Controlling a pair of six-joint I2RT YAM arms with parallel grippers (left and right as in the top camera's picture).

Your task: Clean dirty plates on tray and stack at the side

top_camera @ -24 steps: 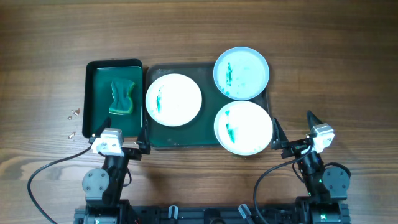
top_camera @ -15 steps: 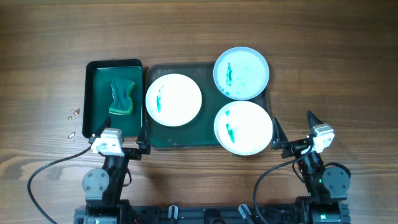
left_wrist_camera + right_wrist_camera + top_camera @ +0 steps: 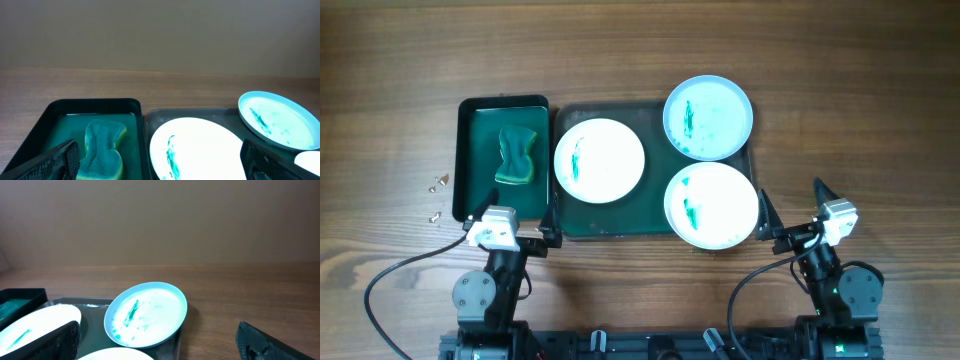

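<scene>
Three round plates with teal smears lie on the large dark green tray (image 3: 620,218): a white one (image 3: 599,160) at its left, a pale-blue one (image 3: 708,117) over its far right corner, a white one (image 3: 711,205) at its near right. My left gripper (image 3: 512,218) is open and empty at the near edge of the table, just short of the sponge tray. My right gripper (image 3: 790,210) is open and empty, right of the near-right plate. The left wrist view shows the left plate (image 3: 197,152) and blue plate (image 3: 275,119). The right wrist view shows the blue plate (image 3: 146,314).
A smaller dark green tray (image 3: 475,160) left of the big tray holds a green sponge (image 3: 517,155), also in the left wrist view (image 3: 104,147). A few small screws (image 3: 437,198) lie on the wood to its left. Bare wood table lies beyond and to the right.
</scene>
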